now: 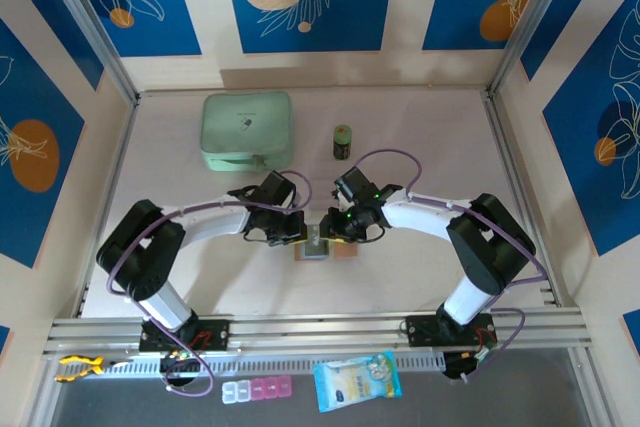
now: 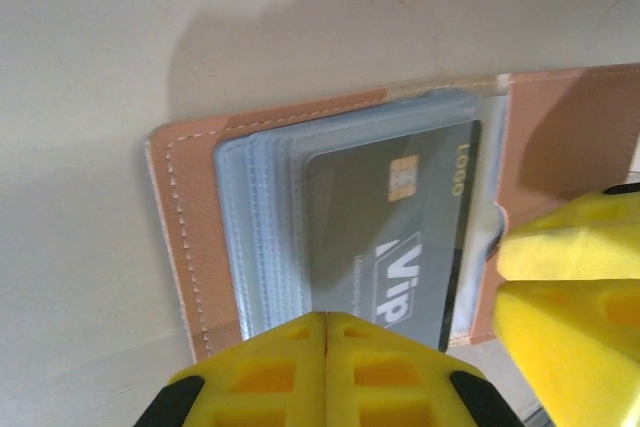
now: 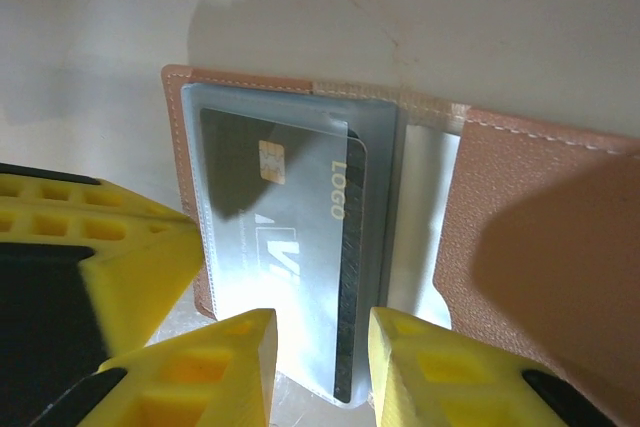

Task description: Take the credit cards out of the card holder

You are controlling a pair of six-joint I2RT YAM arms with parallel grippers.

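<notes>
Right now the pink card holder [image 1: 343, 254] lies open and flat on the bench [image 1: 440, 137], near the front and in the middle, between the two arms. Both claws are down at it. Inside it is a stack of clear pockets [image 2: 262, 247]. A dark card [image 2: 385, 237] with a gold chip sits in the top one, and part of it pokes out of the pocket. The left claw [image 2: 325, 332] is shut tight, its two yellow fingers pressed together, with the tips at the near edge of the pockets. I cannot tell if anything thin is pinched there. The right claw [image 3: 322, 325] is just beside it, at the same edge. Its fingers stand a little way apart, one on each side of the card's near corner, and I cannot tell if they touch the card. Farther back on the bench sit a big green zip case [image 1: 247, 130] and a small dark jar [image 1: 342, 141], well apart from the card holder.
</notes>
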